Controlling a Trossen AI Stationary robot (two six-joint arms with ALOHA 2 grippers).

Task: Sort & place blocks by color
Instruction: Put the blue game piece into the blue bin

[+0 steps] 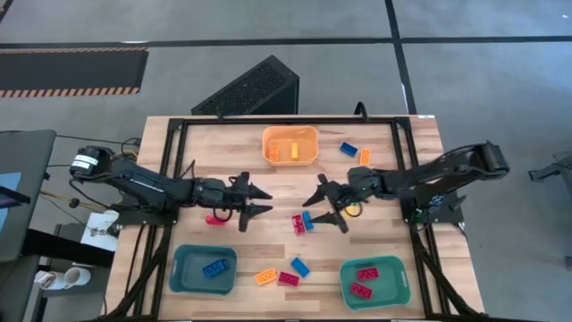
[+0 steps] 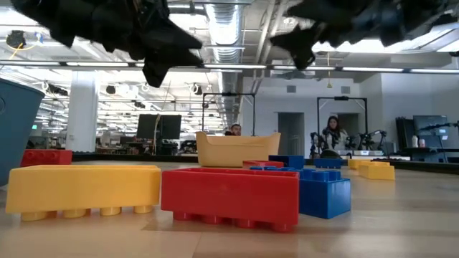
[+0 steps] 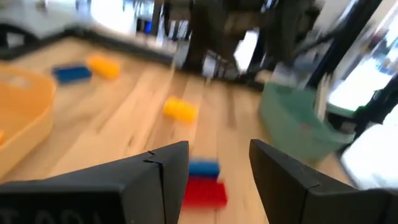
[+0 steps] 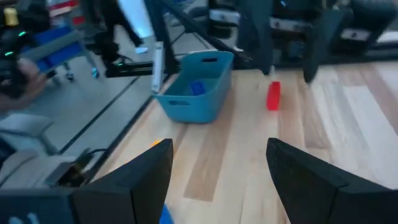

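Both your arms reach inward over mid-desk; left pincer (image 1: 253, 201) and right pincer (image 1: 319, 204) are partly open, holding nothing. A red and blue block pair (image 1: 302, 222) lies just below the right pincer. A red block (image 1: 215, 219) sits under the left arm.

1. Grey floor (image 1: 500, 80) is seen around the table (image 1: 223, 152); a hazard-striped mat (image 1: 71, 72) is laid at the far left.
2. A black perforated box (image 1: 250, 89) is set behind the table.
3. An open ceiling with ducts (image 2: 229, 29) and strip lights is shown.
4. Monitors (image 2: 159, 127) and two seated people (image 2: 333, 132) are visible beyond.
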